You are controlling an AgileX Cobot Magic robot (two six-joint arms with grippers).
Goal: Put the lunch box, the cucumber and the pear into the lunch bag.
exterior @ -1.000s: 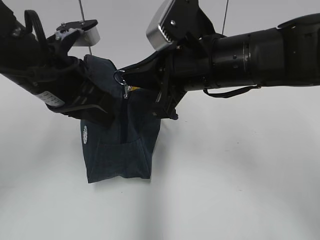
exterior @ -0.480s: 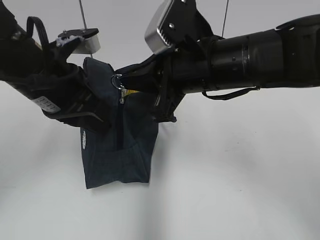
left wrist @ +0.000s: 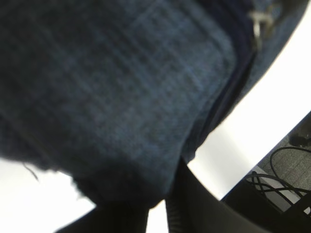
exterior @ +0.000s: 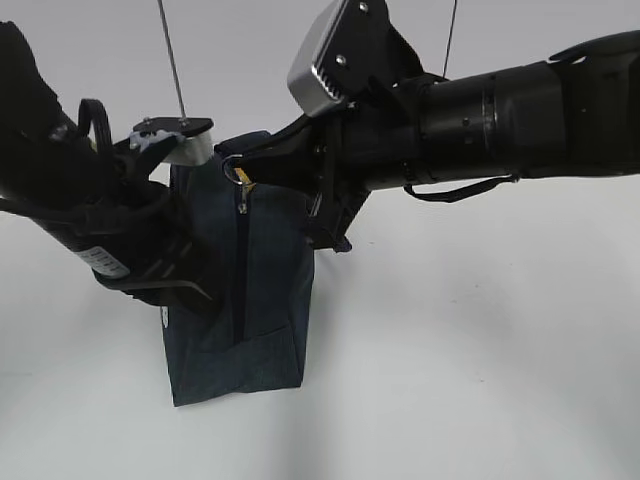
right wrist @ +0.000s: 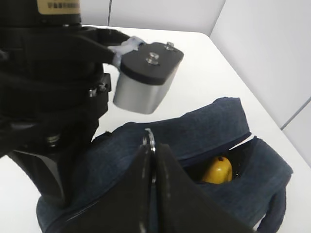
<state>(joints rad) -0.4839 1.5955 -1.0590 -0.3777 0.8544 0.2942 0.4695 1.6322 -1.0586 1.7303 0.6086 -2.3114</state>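
The dark navy lunch bag (exterior: pixel 250 310) stands on the white table between both arms. My right gripper (exterior: pixel 246 166) is shut on the metal ring pull (exterior: pixel 234 168) of its zipper, at the bag's top. In the right wrist view the ring pull (right wrist: pixel 148 137) sticks out from between the closed fingers (right wrist: pixel 131 194). Through the gap still open in the bag (right wrist: pixel 228 141) the yellow pear (right wrist: pixel 216 170) shows inside. My left gripper (exterior: pixel 203 287) is shut on the bag's left side; up close the blurred fabric (left wrist: pixel 121 97) fills its fingers (left wrist: pixel 194 204). Lunch box and cucumber are hidden.
The left arm's silver camera housing (right wrist: pixel 145 81) hangs right above the bag's top. The white table (exterior: pixel 470 340) stretches to the right and front. Grey wall panels (right wrist: pixel 272 48) close off the back. Cables (left wrist: pixel 277 177) lie beyond the table's edge.
My left arm has dropped lower and drawn the bag's side down with it. The bag hangs longer and straighter, and more closed zipper shows below the ring pull. Both grips are unchanged.
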